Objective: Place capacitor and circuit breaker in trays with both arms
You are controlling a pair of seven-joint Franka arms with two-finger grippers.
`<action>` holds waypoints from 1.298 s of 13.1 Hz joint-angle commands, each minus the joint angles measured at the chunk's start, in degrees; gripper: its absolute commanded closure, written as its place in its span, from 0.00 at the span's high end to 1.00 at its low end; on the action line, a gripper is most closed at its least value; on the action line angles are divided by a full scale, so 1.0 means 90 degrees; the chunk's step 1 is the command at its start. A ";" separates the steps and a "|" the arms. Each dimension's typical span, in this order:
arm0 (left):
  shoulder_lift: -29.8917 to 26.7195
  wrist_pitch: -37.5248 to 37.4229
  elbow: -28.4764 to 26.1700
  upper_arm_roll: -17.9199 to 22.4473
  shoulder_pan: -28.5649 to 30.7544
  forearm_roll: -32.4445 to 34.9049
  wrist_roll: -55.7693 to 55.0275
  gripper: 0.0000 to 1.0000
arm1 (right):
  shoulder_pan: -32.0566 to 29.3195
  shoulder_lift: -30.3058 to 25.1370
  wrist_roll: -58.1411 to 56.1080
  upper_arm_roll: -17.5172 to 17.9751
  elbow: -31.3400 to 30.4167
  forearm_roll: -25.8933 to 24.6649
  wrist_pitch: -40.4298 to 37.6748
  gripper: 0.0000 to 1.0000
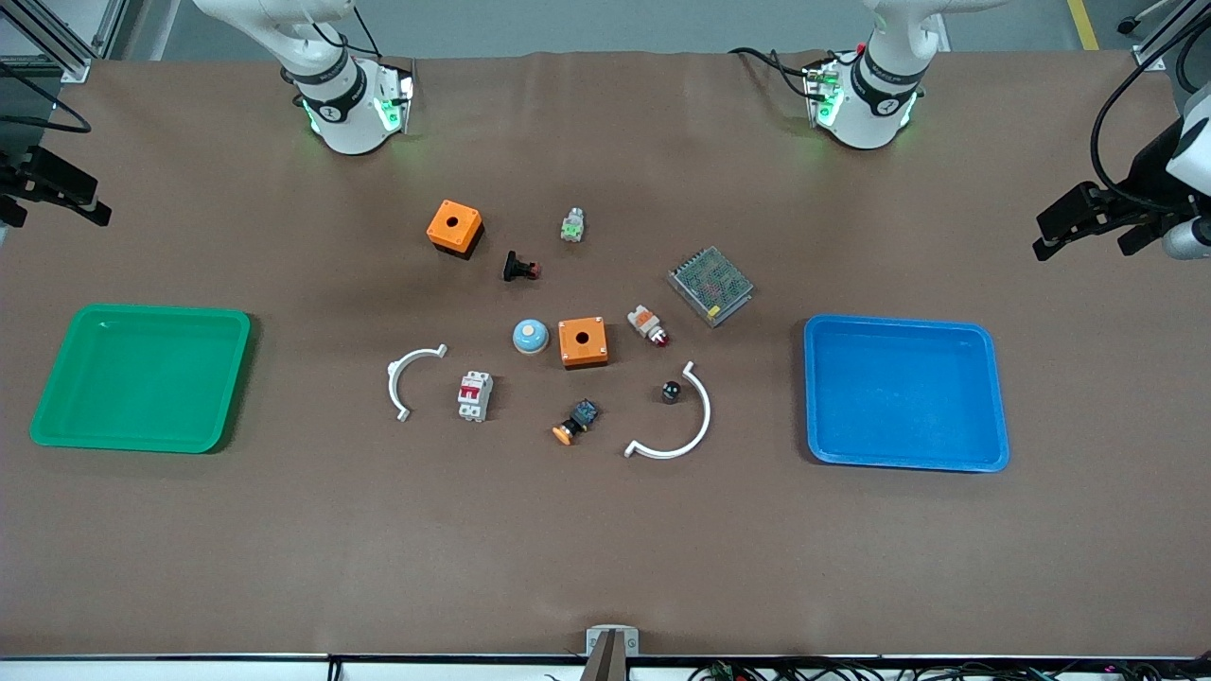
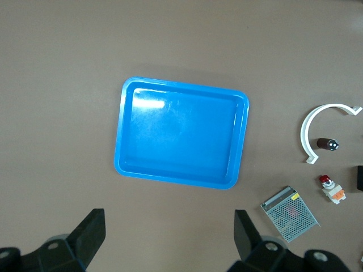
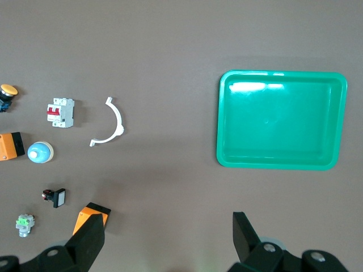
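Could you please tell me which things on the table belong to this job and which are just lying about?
For the job:
capacitor
circuit breaker
left gripper, open
right gripper, open

Lying about:
two orange boxes
blue tray
green tray

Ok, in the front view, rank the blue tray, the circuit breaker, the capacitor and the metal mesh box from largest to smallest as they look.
1. blue tray, by far the largest
2. metal mesh box
3. circuit breaker
4. capacitor, the smallest

All four lie on the table at much the same depth, so nearness does not upset the order.
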 commanded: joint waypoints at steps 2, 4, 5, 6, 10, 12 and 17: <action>0.0060 -0.0145 0.0126 -0.0018 0.0037 -0.0064 -0.0102 1.00 | -0.0033 -0.0185 0.0268 0.0037 -0.0173 0.0121 0.0001 1.00; 0.0060 -0.0145 0.0126 -0.0018 0.0047 -0.0064 -0.0102 1.00 | -0.0023 -0.0175 0.0268 0.0037 -0.0163 0.0121 0.0001 1.00; 0.0176 -0.0145 0.0116 0.0011 0.0057 -0.0074 -0.0131 1.00 | -0.0023 -0.0165 0.0268 0.0037 -0.0163 0.0121 -0.0009 1.00; 0.0438 -0.0145 0.0174 0.0012 0.0066 -0.0074 -0.0238 1.00 | -0.0023 -0.0146 0.0268 0.0037 -0.0125 0.0121 -0.0067 1.00; 0.1015 -0.0067 0.0106 -0.0057 -0.0138 -0.0084 -0.0669 1.00 | -0.0062 0.0078 0.0170 0.0018 0.0169 0.0112 -0.0253 1.00; 0.1454 0.0098 0.0126 -0.0057 -0.0614 -0.0084 -0.0688 1.00 | -0.0082 0.0408 0.0151 0.0018 0.0169 0.0112 -0.0165 1.00; 0.2800 0.0802 0.0417 -0.0047 -0.1494 -0.0064 -0.1994 1.00 | -0.0014 0.1697 0.0160 0.0027 0.0354 0.0024 -0.0019 1.00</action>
